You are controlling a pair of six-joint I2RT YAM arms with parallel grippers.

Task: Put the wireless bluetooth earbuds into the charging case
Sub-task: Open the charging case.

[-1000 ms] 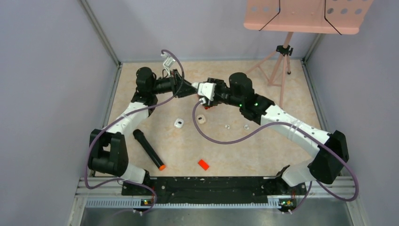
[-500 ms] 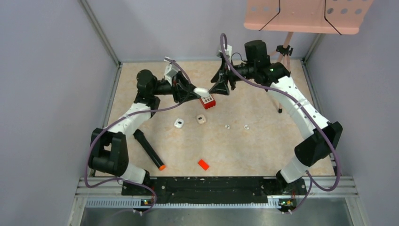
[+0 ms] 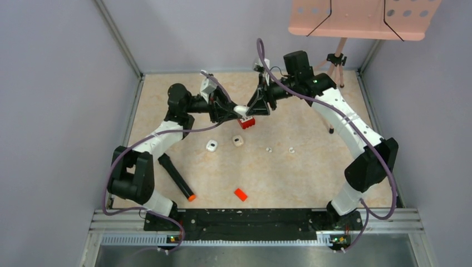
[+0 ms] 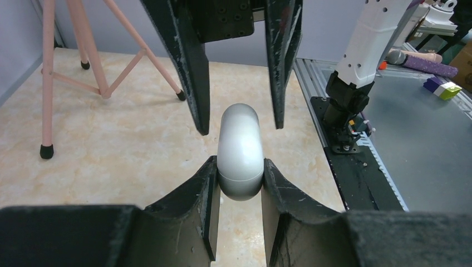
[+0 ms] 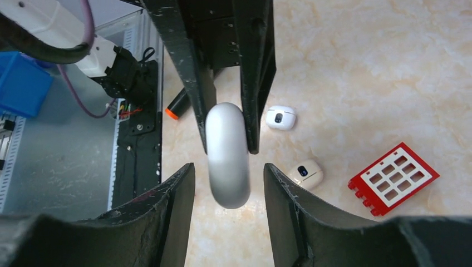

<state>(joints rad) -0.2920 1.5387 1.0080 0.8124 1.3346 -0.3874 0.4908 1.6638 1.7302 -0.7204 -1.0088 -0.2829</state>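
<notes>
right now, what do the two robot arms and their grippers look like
Both the left arm and right arm have white shell links between bulky black joints, each trailed by a loose purple cable. The right one shows a small green light. The left gripper and right gripper each have two black, tapered, scuffed fingers.

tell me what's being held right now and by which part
The left gripper is shut on one end of the rounded silver case. The right gripper straddles its other end, jaws open, not gripping.
</notes>
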